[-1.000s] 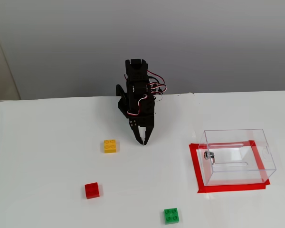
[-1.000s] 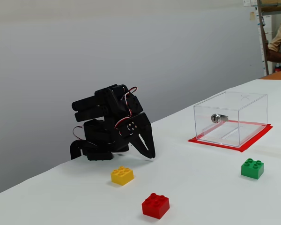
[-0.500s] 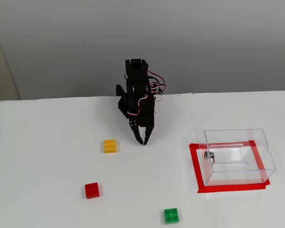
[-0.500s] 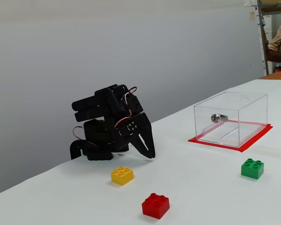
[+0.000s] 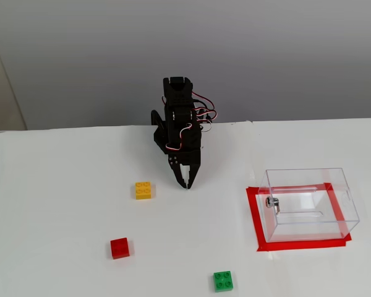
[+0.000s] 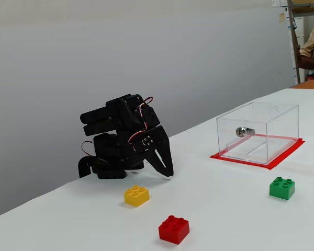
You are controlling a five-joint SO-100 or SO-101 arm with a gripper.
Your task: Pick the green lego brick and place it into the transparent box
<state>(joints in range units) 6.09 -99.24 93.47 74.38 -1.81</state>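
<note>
A fixed view from above shows the green lego brick on the worktop, well apart from the clenched, empty claw. A fixed view from the side shows the brick near the transparent box; it looks light, rigid and slick, best pinched across opposite flat sides

Glossy plastic green brick, clear plastic box w/ metal knob.

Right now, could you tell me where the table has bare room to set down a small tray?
Widest bare patch: left of the yellow brick and red brick. Also free: between the gripper, green brick and box. Nowhere is really crowded; the bricks lie well apart.
</note>
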